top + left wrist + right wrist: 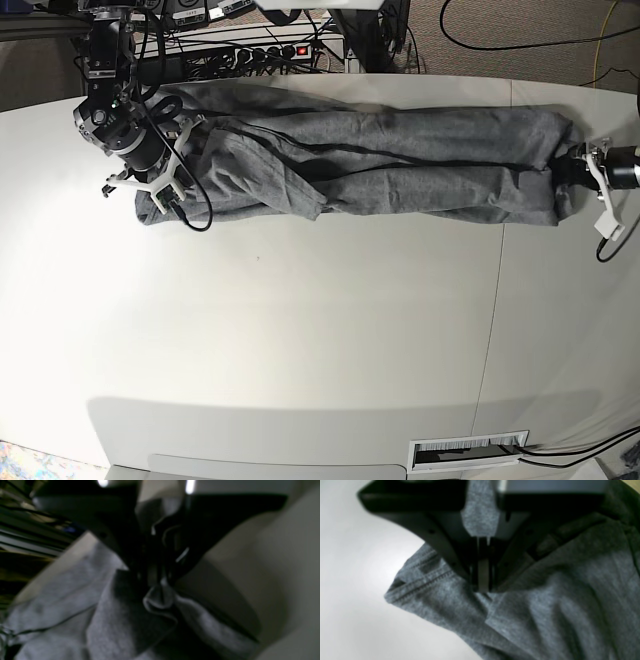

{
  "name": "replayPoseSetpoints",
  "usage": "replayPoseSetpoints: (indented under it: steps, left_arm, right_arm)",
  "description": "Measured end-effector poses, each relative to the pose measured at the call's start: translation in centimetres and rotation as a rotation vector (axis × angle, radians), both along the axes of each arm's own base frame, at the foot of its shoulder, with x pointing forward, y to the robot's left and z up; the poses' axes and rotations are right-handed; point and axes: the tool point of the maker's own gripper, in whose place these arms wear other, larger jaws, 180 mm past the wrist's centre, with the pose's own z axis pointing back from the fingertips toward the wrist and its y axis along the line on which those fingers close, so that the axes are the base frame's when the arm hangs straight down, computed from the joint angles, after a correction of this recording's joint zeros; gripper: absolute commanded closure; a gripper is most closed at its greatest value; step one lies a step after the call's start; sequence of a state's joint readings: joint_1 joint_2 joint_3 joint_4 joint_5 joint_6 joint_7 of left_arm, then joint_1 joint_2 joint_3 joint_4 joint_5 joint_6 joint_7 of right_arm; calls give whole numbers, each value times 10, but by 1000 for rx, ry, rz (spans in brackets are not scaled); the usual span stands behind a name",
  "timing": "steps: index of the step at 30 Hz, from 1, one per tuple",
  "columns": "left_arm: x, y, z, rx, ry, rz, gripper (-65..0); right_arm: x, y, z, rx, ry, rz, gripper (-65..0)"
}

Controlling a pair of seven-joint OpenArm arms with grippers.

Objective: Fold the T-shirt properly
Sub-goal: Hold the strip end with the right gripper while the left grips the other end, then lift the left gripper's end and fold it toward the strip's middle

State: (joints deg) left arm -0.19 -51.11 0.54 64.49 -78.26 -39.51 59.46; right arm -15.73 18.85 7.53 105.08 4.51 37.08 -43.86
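Note:
The heather-grey T-shirt [380,160] lies stretched in a long band across the far part of the white table [300,330], folded lengthwise with creases. My right gripper [166,198] is at its left end, shut above the fabric. In the right wrist view my right gripper [483,586] is empty above the cloth beside a stitched hem [420,585]. My left gripper [570,170] is at the shirt's right end, shut on it. In the left wrist view my left gripper [160,585] holds a bunched fold of the T-shirt [62,600] above the table.
A power strip [270,50] and cables [500,40] lie behind the table's far edge. A seam [492,330] runs down the table on the right. A slotted vent [468,452] sits at the near edge.

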Motion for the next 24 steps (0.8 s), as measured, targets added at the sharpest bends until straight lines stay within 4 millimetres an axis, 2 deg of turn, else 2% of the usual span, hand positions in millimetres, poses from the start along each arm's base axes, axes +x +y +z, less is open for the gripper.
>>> replayPoseSetpoints:
  steps: [6,9,12,17,24]
  left_arm:
    - [28,1,43,-62,-120,22,0]
    - [22,5,46,-36,-96,-7,0]
    - [19,1,42,-45,-87,-12,0]
    - [21,-36,34,-130,-106,-29,0]
    - [28,-90,52,-208,-204,-128,0]
  right_arm:
    - [0,0,0,-1,1,1,0]
    - [0,0,0,-1,0,0,0]
    - [0,0,0,0,0,1,0]
    - [1,1,1,4,-7,2,0]
    - [2,1,2,7,-12,4,0]
